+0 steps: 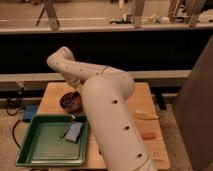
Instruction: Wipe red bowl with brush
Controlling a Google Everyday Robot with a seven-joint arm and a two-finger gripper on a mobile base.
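The small dark red bowl (69, 102) sits on the wooden table (135, 97), just behind the green tray (35, 150). My white arm rises from the bottom, bends at the upper left and comes down to the bowl. My gripper (77, 95) is at the bowl's right rim, mostly hidden by the arm. A grey-blue pad with a thin handle (71, 131), which looks like the brush, lies in the tray's right part, apart from the gripper.
A pale flat object (145, 116) and a small orange-red item (148, 135) lie on the table's right side. A blue box (30, 111) and cables sit left of the table. A dark counter front runs behind.
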